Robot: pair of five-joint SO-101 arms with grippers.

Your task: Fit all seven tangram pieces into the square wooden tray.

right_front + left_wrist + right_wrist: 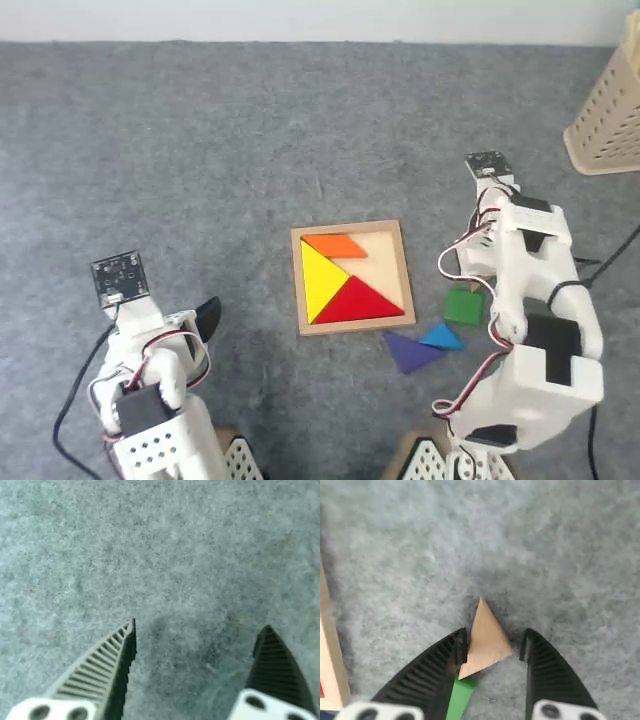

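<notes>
The square wooden tray (403, 262) lies mid-table and holds an orange parallelogram (336, 245), a yellow triangle (318, 280) and a red triangle (362, 300). Right of the tray on the carpet lie a green square (463, 305), a blue triangle (441, 337) and a purple triangle (409, 351). My right gripper (492, 645) is open, low over the carpet, straddling a small tan triangle (485, 635). The triangle touches one finger (451, 652), with a gap to the other. The green square (460, 696) shows just under it. My left gripper (199, 627) is open over bare carpet at the front left.
Grey carpet covers the table. A beige perforated basket (610, 105) stands at the far right edge. The right arm (525, 270) hangs over the loose pieces beside the tray. The tray's wooden rim (331, 655) is close to the right gripper.
</notes>
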